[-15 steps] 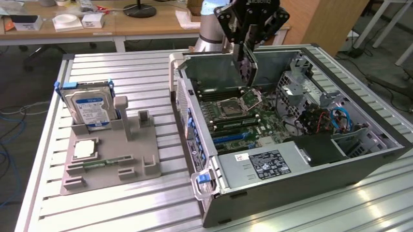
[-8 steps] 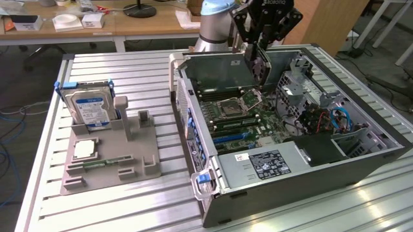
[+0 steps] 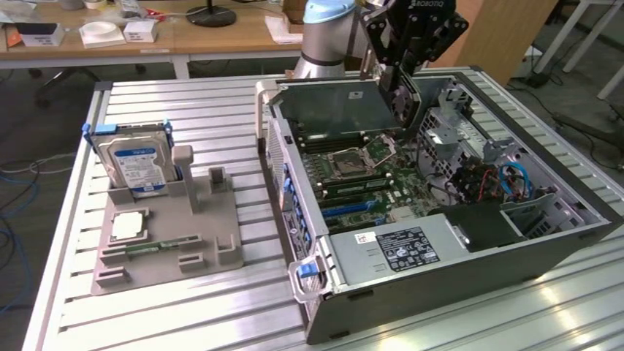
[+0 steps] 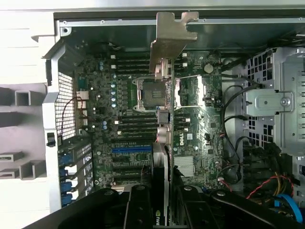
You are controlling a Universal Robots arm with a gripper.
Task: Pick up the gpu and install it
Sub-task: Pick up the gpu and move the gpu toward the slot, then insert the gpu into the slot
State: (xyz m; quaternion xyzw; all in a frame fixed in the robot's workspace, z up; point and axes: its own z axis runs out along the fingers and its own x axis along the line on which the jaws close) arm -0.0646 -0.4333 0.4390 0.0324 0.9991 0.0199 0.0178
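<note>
The black gripper, clamped on the thin dark gpu with its pale metal bracket, holds it edge-on over the green motherboard of the open grey computer case, seemingly unseated; installing demands slot alignment.

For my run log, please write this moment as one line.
gripper: shut on gpu | gpu: held above motherboard, not seated | case: open

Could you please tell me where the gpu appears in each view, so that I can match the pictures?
Exterior view: the gpu hangs edge-on under the pincer, above the open computer case, near the picture's top.
Wrist view: the gpu is a thin blade running from the pincer out to its pale bracket.
Shared landmark: the CPU socket.
</note>
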